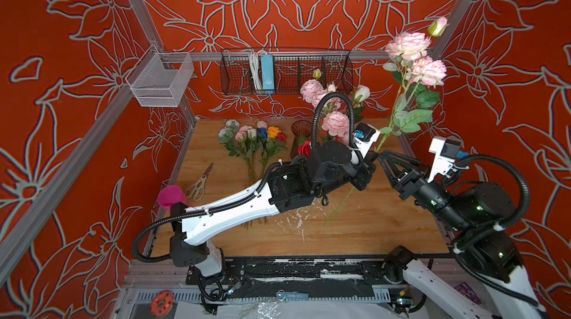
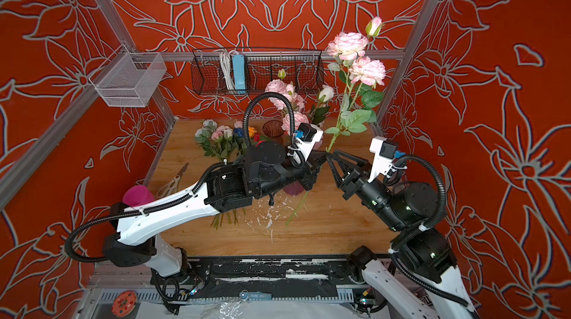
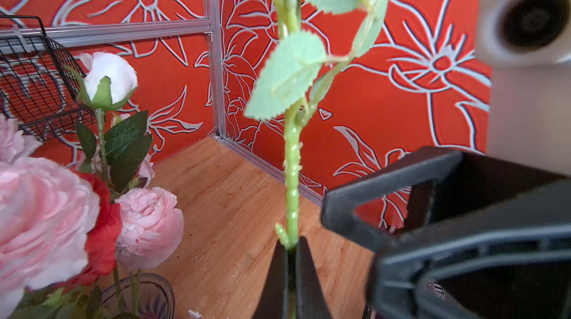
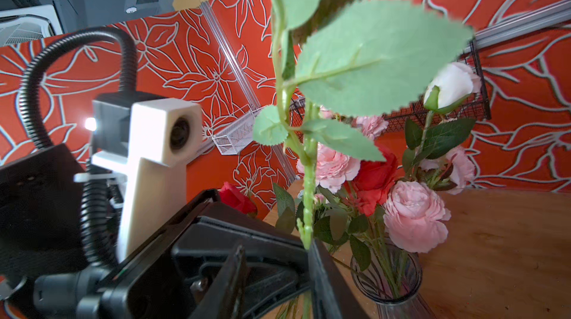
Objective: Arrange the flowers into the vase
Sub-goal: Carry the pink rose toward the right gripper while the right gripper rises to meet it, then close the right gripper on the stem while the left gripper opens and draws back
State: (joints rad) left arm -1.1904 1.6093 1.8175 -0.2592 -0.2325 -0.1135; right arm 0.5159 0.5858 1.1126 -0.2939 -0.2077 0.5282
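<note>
Petals on the held flower (image 1: 408, 44) are ruffled and layered, pale with pink rims: two full blooms with a tight bud (image 1: 437, 26) above them. Its stem (image 3: 292, 178) is thin, round and light green, studded with small nubs. The stem carries matte, saw-edged leaves (image 3: 287, 76). The table (image 1: 386, 224) is grainy wood. The vase (image 4: 386, 274) is clear ribbed glass, upright, holding pink blooms, a red rose and a white bud. A second vase (image 1: 301, 136), darker ribbed glass, shows farther back.

The left gripper (image 3: 290, 251) is clamped on the stem, which is pinched between its black wedge-shaped fingers (image 3: 309, 277), below the leaves. The right gripper (image 1: 382, 156) meets it tip to tip from the other side. In the right wrist view its jaws stand partly apart with the stem between them; whether the pads touch it I cannot tell. The vase stands by the left gripper, its body mostly hidden behind the left arm (image 1: 234, 212) in both top views.

The held flower's long axis is steeply tilted, with the blooms high toward the back right corner. Its cut end (image 1: 329, 224) is low over the table toward the front. The spare flowers (image 1: 253, 140) lie flat at back left, blooms to the rear wall, stems to the front.
</note>
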